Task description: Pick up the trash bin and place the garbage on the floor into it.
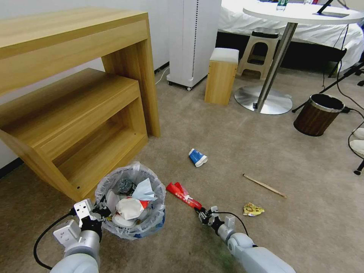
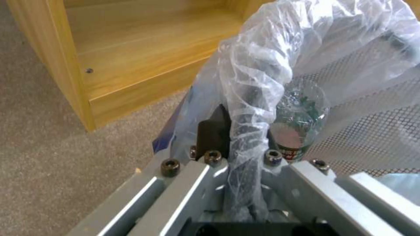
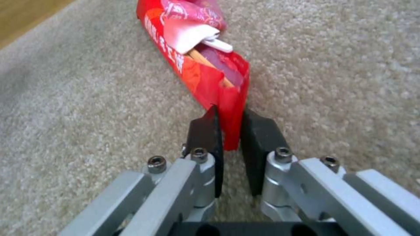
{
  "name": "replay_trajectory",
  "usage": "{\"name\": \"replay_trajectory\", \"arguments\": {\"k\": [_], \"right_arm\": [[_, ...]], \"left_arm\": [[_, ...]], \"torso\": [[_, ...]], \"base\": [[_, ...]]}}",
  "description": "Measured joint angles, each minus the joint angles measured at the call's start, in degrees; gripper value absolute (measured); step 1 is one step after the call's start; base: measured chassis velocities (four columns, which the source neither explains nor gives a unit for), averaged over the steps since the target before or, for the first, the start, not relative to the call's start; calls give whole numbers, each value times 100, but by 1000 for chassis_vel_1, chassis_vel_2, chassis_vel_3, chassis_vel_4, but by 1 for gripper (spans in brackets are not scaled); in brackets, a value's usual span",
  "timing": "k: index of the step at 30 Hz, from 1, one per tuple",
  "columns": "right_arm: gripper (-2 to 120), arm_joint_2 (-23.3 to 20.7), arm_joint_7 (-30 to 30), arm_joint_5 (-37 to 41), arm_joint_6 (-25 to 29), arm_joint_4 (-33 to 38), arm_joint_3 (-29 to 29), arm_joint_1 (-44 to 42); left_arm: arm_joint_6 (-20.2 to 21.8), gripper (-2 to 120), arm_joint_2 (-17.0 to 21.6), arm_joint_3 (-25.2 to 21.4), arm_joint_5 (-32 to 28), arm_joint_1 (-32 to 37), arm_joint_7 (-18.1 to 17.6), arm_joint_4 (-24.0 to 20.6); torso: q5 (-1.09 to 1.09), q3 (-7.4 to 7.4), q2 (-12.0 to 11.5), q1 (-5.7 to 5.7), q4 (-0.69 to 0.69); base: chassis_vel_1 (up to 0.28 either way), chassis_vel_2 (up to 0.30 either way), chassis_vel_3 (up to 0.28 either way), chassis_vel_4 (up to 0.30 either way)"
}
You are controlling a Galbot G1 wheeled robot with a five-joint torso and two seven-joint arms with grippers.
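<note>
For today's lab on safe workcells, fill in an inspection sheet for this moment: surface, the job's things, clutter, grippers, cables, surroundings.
Surface: beige carpet floor, litter scattered on it.
Job's things: trash bin stands upright by the wooden shelf unit, part filled. Loose on the floor: red wrapper, blue-white cup, wooden stick, yellow wrapper.
Clutter: nothing seen beyond the litter.
Grippers: left gripper has its jaws shut on the bin's bagged rim; right gripper is closing its jaws on the red wrapper's end.
Cables: black cables trail on the floor at far right.
Surroundings: round white table, brown bin, stool.
</note>
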Motion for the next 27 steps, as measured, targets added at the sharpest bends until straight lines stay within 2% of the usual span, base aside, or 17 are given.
{"name": "replay_trajectory", "arguments": {"k": [11,18,27], "right_arm": [[0,23,-36,-87,103,-32,15,-16],[0,-60,-175,-42,303,130,10,-61],[0,-453,-498,-45,709,561,153,-250]], "left_arm": [[-13,1,27,-40,-34,-24,2,27],[-19,1,91,-97,-108,-63,-3,70],[-22,1,99,-77,-125,-181,-14,229]], "torso": [[0,0,0,0,0],[-1,0,0,0,0],[0,0,0,0,-1]], "base": [[0,0,0,0],[0,0,0,0],[0,0,0,0]]}}
